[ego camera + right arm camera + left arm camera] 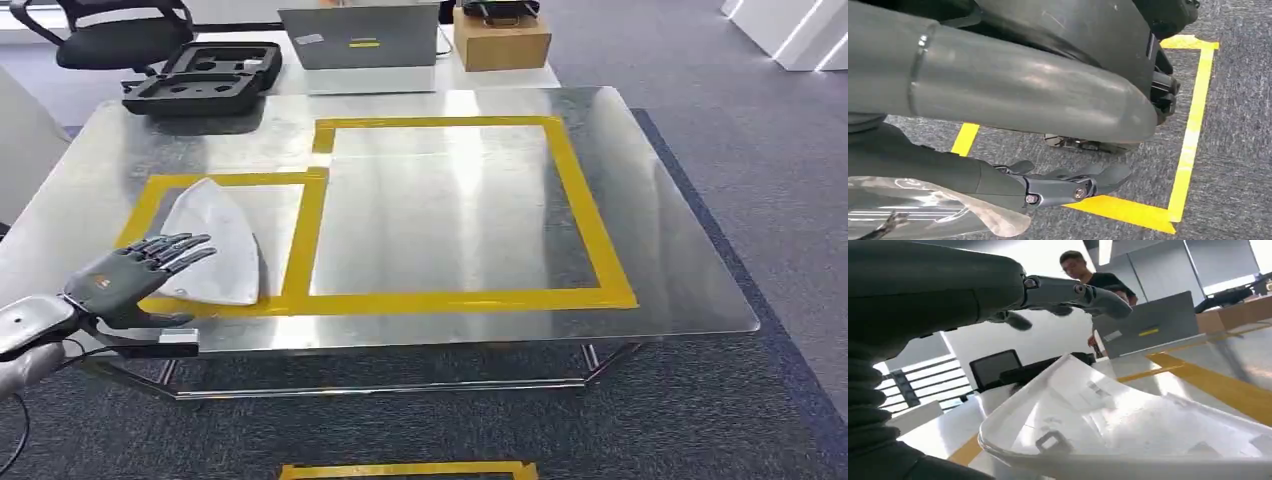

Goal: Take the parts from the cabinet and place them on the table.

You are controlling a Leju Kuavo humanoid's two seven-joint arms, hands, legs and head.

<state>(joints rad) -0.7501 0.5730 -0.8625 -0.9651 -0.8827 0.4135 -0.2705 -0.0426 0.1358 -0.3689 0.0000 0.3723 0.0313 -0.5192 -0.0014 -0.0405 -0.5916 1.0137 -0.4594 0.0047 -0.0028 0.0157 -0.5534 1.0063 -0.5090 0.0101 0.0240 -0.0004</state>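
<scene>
The left hand (128, 276) hovers at the near corner of the tabletop (660, 240) with its fingers spread and nothing in them, while the right hand (1068, 186) hangs by the robot's side above the grey carpet, fingers loosely extended and likewise empty. Just beyond the left hand's fingertips, a white moulded part (213, 243) lies flat on the tabletop inside the smaller yellow-taped rectangle (230, 180), so one part looks delivered. Farther out, beyond the fingertips and toward the other arm's side, the larger taped rectangle (585, 205) holds nothing; any remaining parts presumably wait in the cabinet.

Silver arm, dark grey left hand (130, 280) — possibly orange-marked — black cable.
</scene>
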